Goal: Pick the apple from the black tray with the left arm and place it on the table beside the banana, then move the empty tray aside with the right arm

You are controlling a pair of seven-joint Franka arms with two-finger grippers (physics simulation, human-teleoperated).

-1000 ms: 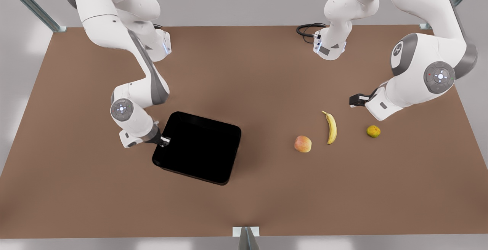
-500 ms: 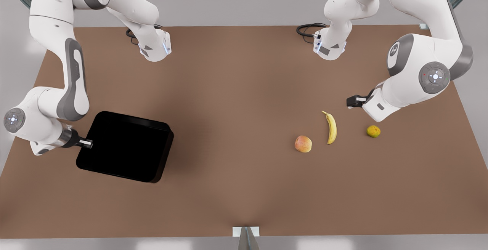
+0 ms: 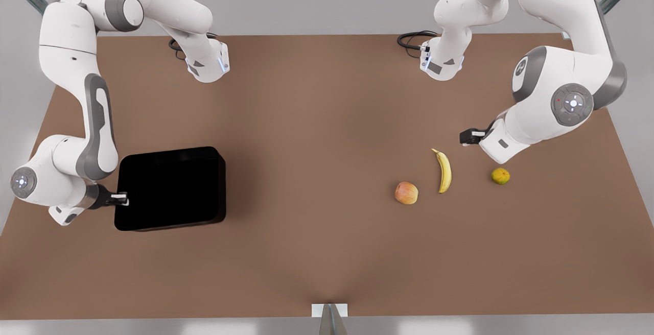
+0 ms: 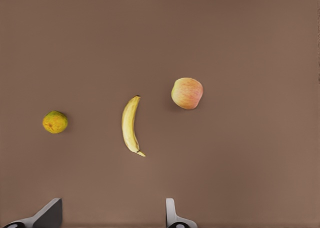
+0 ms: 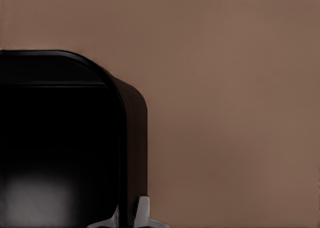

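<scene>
Right gripper (image 3: 122,200) reached out low, fingers clamped on the black tray (image 3: 171,188) rim, left gripper (image 3: 466,137) held above the worktop (image 3: 317,136), fingers spread wide, empty, banana (image 4: 129,125) ahead.

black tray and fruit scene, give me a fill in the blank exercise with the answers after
1. The right gripper is shut on the rim of the ____ tray.
2. On the table, the banana lies between the small yellow-green fruit and the ____.
3. The tray holds ____ fruit.
4. The left gripper hovers above the fruit with its fingers ____.

Missing words: black; apple; no; open
</scene>
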